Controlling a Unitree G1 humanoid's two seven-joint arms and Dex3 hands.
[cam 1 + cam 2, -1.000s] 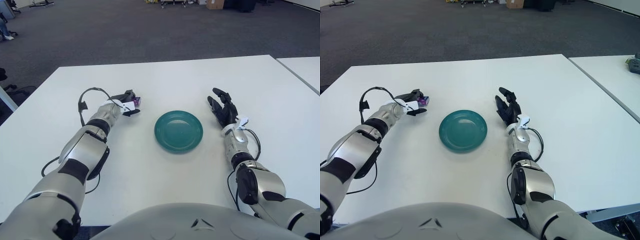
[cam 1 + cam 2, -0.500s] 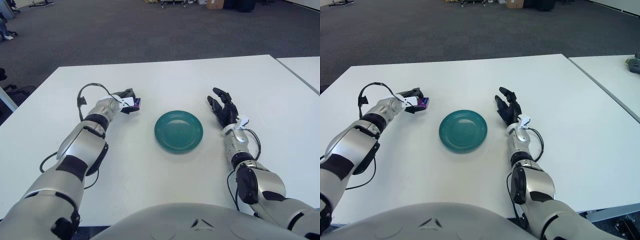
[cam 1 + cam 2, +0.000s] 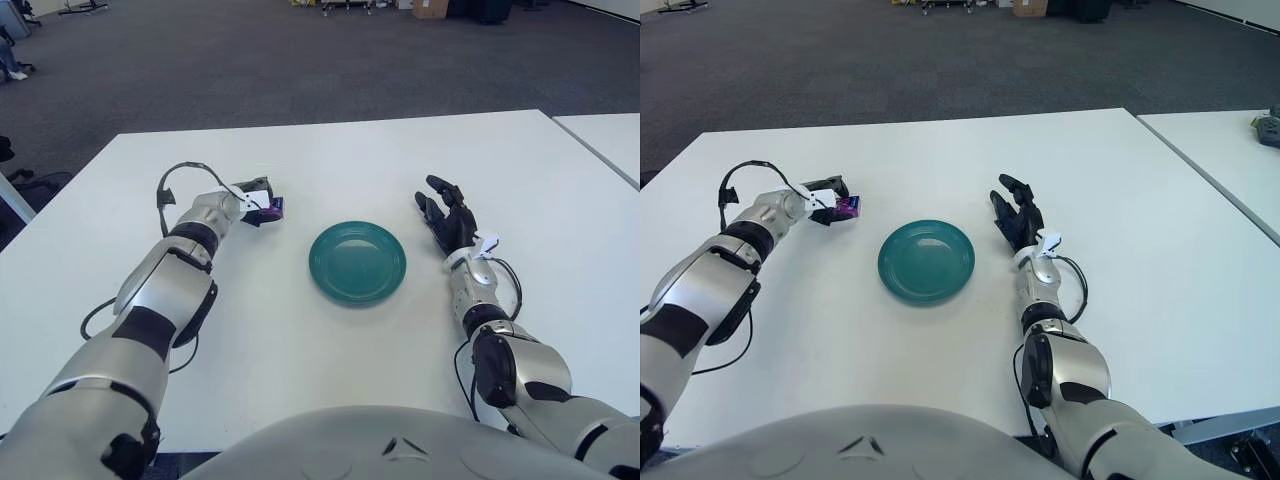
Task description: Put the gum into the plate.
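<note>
On the left of the tabletop (image 3: pixel 300 360), well apart from the plate (image 3: pixel 357 262), sits the left hand (image 3: pixel 250 205) with its fingers (image 3: pixel 828 186) curled tight around the gum (image 3: pixel 273 208). Moved a little up and away since a second ago, with the wrist turned and the cable loop shifted too. Lifted just off the white top now, or about to be; too close to call. Means the grab step looks done and the carry step looks next. Small purple pack, with only one end poking out past the dark fingers toward the plate. Long side lying mostly flat, running left to right, with the free end aimed right at the plate. Rest of the pack hidden inside the hand, so hard to say how much is held. Green plate bare, with nothing in it yet. Off to the right of the plate, the right hand (image 3: pixel 445 218), fingers spread and holding nothing, doing no work. Next move, at a guess: swing right, stop over the middle of the plate, then let go.
</note>
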